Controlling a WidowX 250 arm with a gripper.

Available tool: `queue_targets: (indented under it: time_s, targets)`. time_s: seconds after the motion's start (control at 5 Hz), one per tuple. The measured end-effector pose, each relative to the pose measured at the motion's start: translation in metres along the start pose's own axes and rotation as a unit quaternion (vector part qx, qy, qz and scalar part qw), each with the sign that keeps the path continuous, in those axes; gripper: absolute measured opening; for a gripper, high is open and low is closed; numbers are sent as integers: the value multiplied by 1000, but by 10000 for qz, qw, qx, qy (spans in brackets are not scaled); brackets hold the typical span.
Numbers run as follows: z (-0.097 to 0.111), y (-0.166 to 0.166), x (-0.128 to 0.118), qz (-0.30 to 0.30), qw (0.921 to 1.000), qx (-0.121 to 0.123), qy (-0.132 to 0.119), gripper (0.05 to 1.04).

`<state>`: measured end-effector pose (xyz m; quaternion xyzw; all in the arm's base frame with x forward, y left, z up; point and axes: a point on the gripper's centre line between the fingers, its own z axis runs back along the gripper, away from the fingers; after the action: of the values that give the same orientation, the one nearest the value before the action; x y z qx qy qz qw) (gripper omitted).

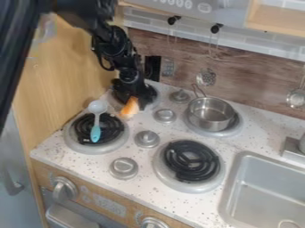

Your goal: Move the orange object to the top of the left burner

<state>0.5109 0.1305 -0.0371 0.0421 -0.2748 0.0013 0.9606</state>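
The arm comes in from the upper left, and the gripper (136,101) hangs down over the back left part of the stovetop, at the near edge of the back left burner (154,94). The orange object (129,107), orange with a paler side, is at the gripper's lower end, between the back left burner and the front left burner (121,138), and is on the top of neither. Whether the gripper is spread, pressed together or pinching the orange object cannot be told. A spoon (96,132) with a light blue handle and a greyish bowl lies across the front left burner, its bowl end toward the back and its handle over the black coil. A metal saucepan (211,115) sits upright on the back right burner (237,126), its handle pointing toward the wall. The front right burner (191,161) has a black coil in a grey ring. Four grey knobs (146,139) form a slanting row between the left and right burners. To the right is a grey sink (256,182) set into the speckled counter (179,207). On the back wall hang a slotted spatula (168,67) and a round skimmer (206,77), with a strainer (296,98) at the right edge of the view.
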Motion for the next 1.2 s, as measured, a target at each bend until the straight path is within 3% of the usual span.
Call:
queue_targets:
  time_s: [0.4, 0.8, 1.0, 1.2]
  targets:
    - [-12, -2, 24, -58, 9991, -201, -379, 614]
    - [-29, 1, 47, -91, 9979, -290, -564, 613]
    - [-30, 2, 48, -87, 9982, -263, -539, 697]
    - [-35, 2, 34, -64, 9989, -226, -404, 962]
